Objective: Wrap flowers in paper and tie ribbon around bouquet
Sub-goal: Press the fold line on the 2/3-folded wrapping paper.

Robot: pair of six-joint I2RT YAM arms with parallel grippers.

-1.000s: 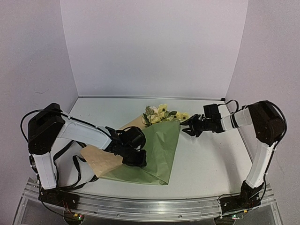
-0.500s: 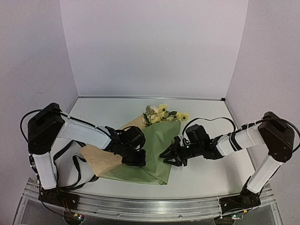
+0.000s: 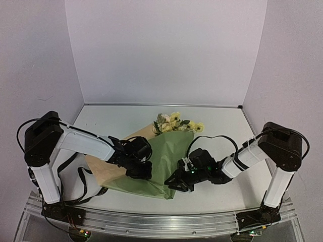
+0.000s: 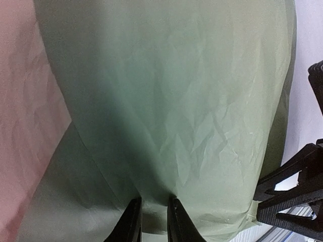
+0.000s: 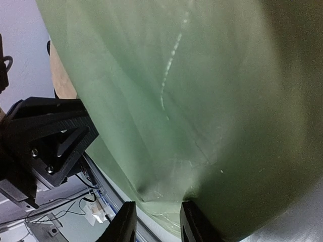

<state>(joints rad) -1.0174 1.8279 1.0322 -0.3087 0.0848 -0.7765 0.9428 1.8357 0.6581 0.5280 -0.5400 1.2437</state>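
While both arms are stretched low over the desk [image 3: 222,136], the paper [image 3: 174,151] is the biggest thing on it. It is folded over into a rough cone with the olive face up, and the tan kraft face shows out past the left end effector [image 3: 141,170] on its outer left side. That end effector sits on the olive fold near its left edge, fingers [image 4: 132,222] almost together and resting on the paper; in the left wrist view creases fan out from the gap. Next, the right end effector [image 3: 174,184] is low at the paper's near right corner, just right of the left one, the two close but apart. Its fingers [image 5: 194,224] straddle the paper's lower edge with a narrow gap; cannot tell if clamped on it or only around it. The right wrist view shows the left one's black frame just beside it. The flowers [image 3: 174,122], yellow and cream heads with green leaves, poke out of the cone's wide far end, well beyond both end effectors toward the back wall; stems are hidden under the olive fold.
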